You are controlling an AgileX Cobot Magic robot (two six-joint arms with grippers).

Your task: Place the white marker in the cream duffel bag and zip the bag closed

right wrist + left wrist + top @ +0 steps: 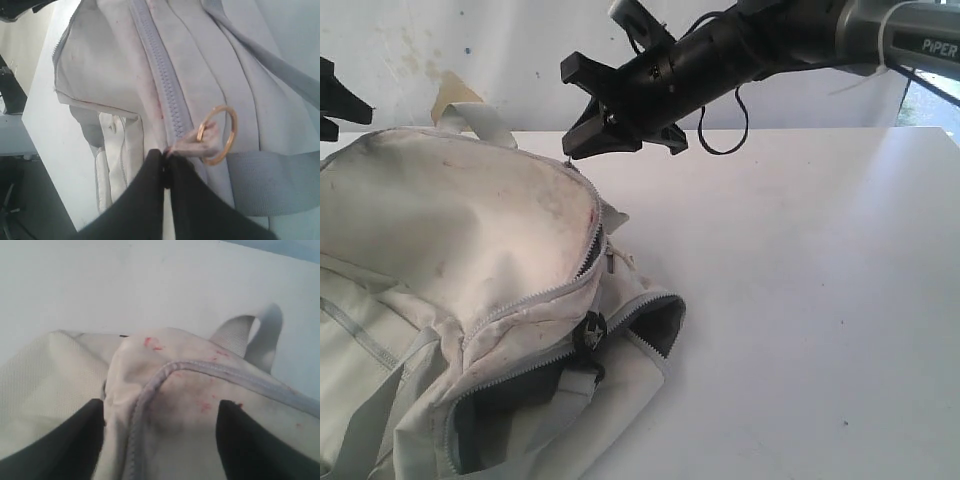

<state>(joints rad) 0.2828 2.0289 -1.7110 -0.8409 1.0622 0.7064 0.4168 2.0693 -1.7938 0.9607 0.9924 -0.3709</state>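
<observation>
The cream duffel bag [470,230] lies on the left half of the white table, smudged and stained. Its main grey zipper [162,75] runs closed along the top. My right gripper [165,167] is shut on the zipper's fabric pull tab [200,142], which carries a gold ring [220,135]. In the exterior view that gripper [576,148] hangs over the bag's far end. My left gripper [160,425] is open, one finger on each side of a bulge of bag fabric and a zipper seam [145,400]. The white marker is not visible in any view.
The side pocket [655,325] at the bag's near end gapes open, with a black buckle [590,332] beside it. A grey webbing handle [480,120] sticks up at the far end. The white table [800,300] stretches to the right. Only a dark part of the left arm [332,105] shows.
</observation>
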